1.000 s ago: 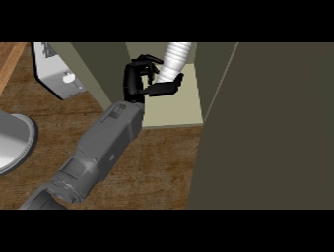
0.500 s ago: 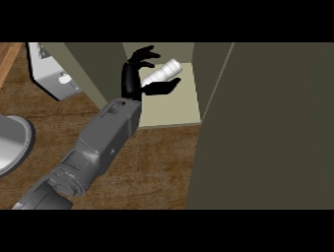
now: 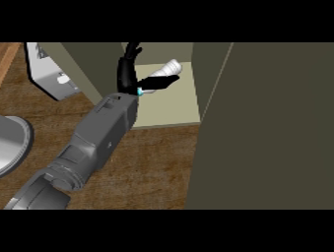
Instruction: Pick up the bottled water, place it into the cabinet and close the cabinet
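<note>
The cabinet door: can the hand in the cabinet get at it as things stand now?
Probably not. The hand looks open beside the bottled water inside the cabinet, and the cabinet's side wall stands between it and the cabinet door at its right.

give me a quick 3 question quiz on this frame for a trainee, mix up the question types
1. True or false: the bottled water lies on the wooden counter.
2. Multiple choice: the hand in view is A) open beside the bottle, B) curled round the bottle, C) resting near the lower edge.
3. Short answer: is the cabinet door open or closed?

Key
1. False; the bottle lies inside the cabinet, on its pale floor.
2. A
3. Open, standing at the view's right.
</note>
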Robot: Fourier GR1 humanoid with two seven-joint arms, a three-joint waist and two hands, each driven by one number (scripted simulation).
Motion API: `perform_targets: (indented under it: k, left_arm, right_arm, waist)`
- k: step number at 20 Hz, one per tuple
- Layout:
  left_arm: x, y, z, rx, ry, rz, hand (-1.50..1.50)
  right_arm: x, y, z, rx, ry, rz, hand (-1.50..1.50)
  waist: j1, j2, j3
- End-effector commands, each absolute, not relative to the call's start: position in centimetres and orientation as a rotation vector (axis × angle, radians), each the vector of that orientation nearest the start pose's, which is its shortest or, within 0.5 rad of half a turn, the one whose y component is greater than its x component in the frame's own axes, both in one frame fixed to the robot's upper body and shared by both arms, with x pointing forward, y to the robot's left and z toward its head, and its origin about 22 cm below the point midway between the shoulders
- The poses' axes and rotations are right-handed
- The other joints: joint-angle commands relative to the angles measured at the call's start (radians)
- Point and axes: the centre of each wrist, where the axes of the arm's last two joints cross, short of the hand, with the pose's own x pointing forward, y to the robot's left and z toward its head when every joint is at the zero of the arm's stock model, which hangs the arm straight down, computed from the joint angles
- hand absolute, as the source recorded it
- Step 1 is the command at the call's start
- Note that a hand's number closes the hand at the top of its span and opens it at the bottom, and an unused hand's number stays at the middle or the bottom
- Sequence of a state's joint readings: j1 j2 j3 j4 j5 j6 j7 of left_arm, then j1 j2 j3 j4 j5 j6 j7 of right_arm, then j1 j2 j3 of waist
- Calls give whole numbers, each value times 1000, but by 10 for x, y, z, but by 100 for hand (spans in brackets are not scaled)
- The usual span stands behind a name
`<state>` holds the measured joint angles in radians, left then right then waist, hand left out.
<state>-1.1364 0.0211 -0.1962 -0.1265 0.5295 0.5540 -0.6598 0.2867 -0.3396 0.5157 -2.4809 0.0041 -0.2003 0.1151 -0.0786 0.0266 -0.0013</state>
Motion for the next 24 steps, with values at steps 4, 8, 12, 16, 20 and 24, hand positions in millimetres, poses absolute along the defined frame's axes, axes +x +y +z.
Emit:
perform_targets:
  k: [4, 8, 12, 16, 20, 24]
  left_arm:
    - [429, 96, 31, 309, -1836, -29, -150]
    - [433, 90, 42, 159, -1870, -22, -150]
    - [434, 84, 52, -73, -1917, -14, -150]
    - [428, 88, 38, -194, -1892, -46, -150]
    - [425, 78, 49, -239, -1878, 24, -150]
    - [417, 74, 53, -325, -1897, 35, -150]
  right_arm:
    - [105, -191, 162, 284, -1972, 246, -150]
    - [103, -189, 158, 272, -1970, 246, -150]
    - [106, -185, 158, 262, -1992, 230, -150]
    - [102, -197, 161, 243, -1980, 265, -150]
    - [96, -200, 169, 226, -1981, 271, -150]
    - [106, -188, 161, 206, -1995, 236, -150]
  waist:
    - [-5, 4, 0]
    - [16, -6, 0]
    - [12, -11, -1]
    - [25, -19, 1]
    - [23, -25, 1]
    - [69, -31, 1]
